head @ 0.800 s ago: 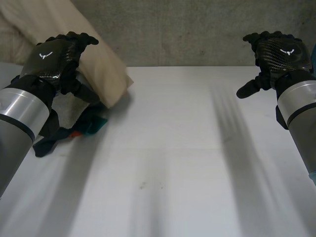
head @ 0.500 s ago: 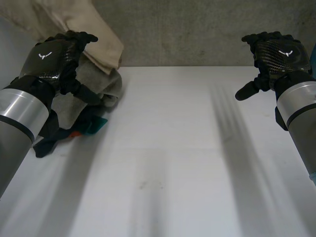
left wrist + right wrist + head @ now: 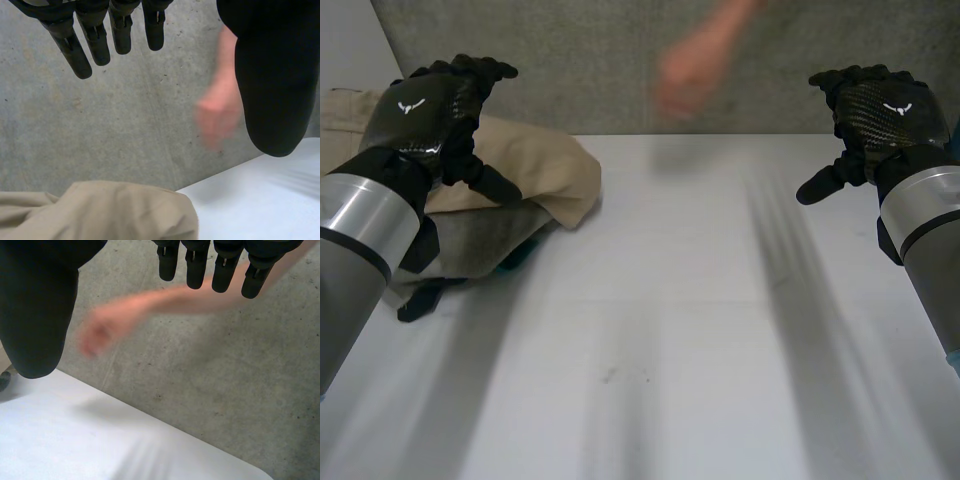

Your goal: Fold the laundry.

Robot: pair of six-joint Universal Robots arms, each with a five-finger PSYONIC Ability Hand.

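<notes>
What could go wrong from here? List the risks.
1. A person's hand is above the far edge of the table, between the left hand and the right hand, both open. Either arm swinging inward might strike it.
2. The beige cloth lies bunched over a grey cloth near the left hand; a grab there would likely lift both at once.

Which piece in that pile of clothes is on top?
The beige cloth. It lies over the grey cloth, and a dark piece pokes out at the pile's near edge.
</notes>
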